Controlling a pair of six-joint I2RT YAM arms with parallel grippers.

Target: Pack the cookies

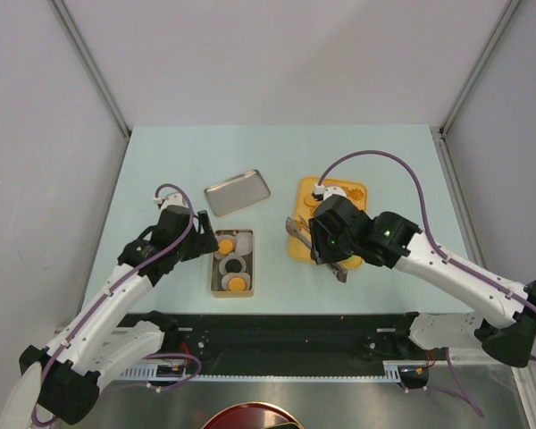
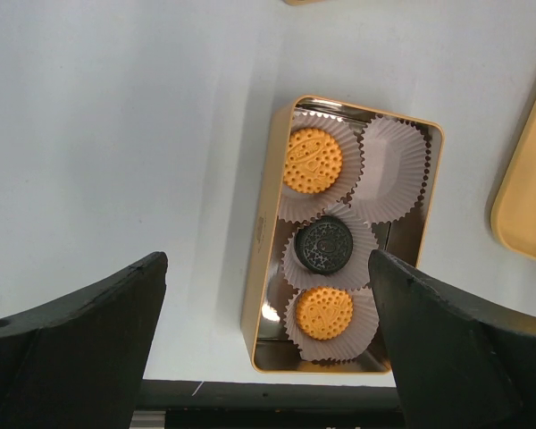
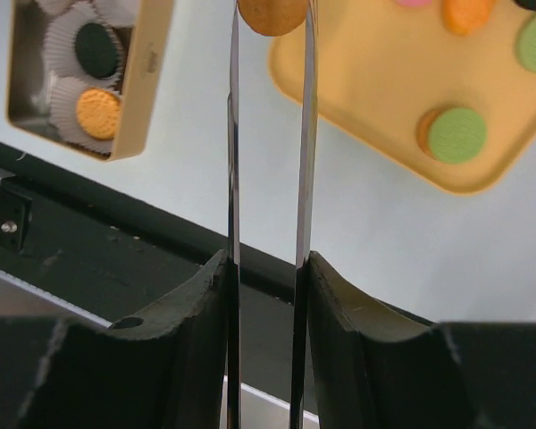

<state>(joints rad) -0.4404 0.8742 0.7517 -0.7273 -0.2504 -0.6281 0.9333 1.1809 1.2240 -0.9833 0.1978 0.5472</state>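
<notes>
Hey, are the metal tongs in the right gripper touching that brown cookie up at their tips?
Touching. The right wrist view shows the brown cookie pinched between the two blades of the tongs, its edges meeting both blades with no gap.

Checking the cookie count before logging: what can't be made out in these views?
- Pinched cookie: right wrist view, top edge cuts it off above the tongs; top view, too small.
- Tray contents: top view, right arm covers most; right wrist view, edges crop the rest.

1 orange-brown cookie between the tongs, upper part beyond the frame's top edge.
</notes>
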